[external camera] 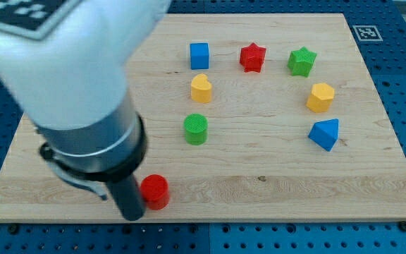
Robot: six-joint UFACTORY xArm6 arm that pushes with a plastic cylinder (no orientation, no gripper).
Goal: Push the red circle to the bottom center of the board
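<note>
Red circle near the bottom edge, left of centre

The red circle [155, 191] is a short, upright red cylinder with a flat round top, standing on the wooden board [273, 187] in the lower left part of the frame. It sits close to the board's bottom edge and left of the bottom centre. My tip [132, 215] touches its left side, so part of that side is hidden behind the dark rod.
</note>
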